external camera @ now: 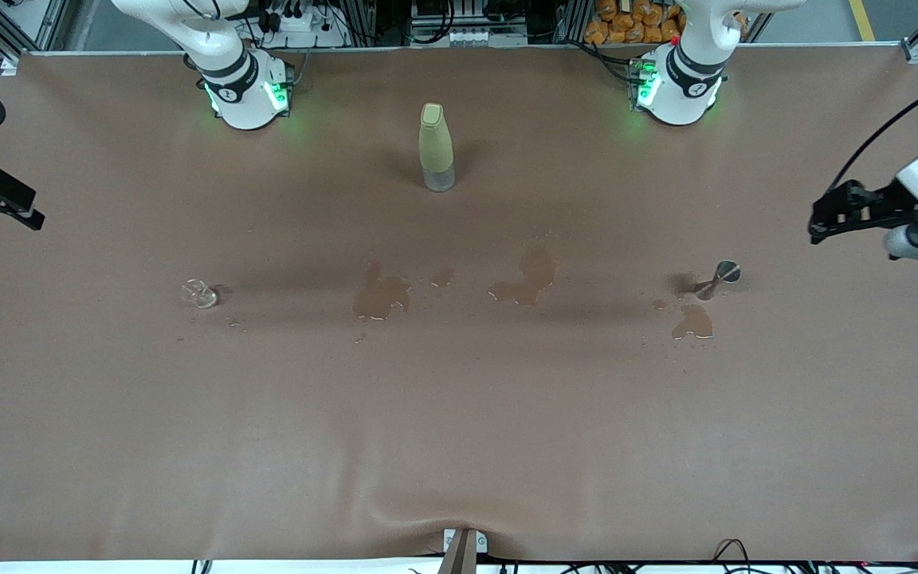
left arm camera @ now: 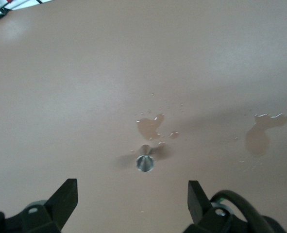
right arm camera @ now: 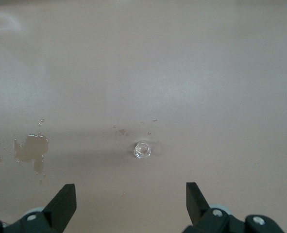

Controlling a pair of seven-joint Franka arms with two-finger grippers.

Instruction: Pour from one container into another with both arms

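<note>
A small clear glass stands toward the right arm's end of the table and shows in the right wrist view. A small metal measuring cup stands toward the left arm's end, seen from above in the left wrist view. A tall olive bottle stands upright between the two bases. My right gripper hangs open and empty over its end of the table, off to the side of the glass. My left gripper hangs open and empty over the other end, off to the side of the metal cup.
Wet puddles lie on the brown cloth: one and another mid-table, a third just nearer the front camera than the metal cup. Small drops lie by the glass. Cables and boxes line the table's edge by the bases.
</note>
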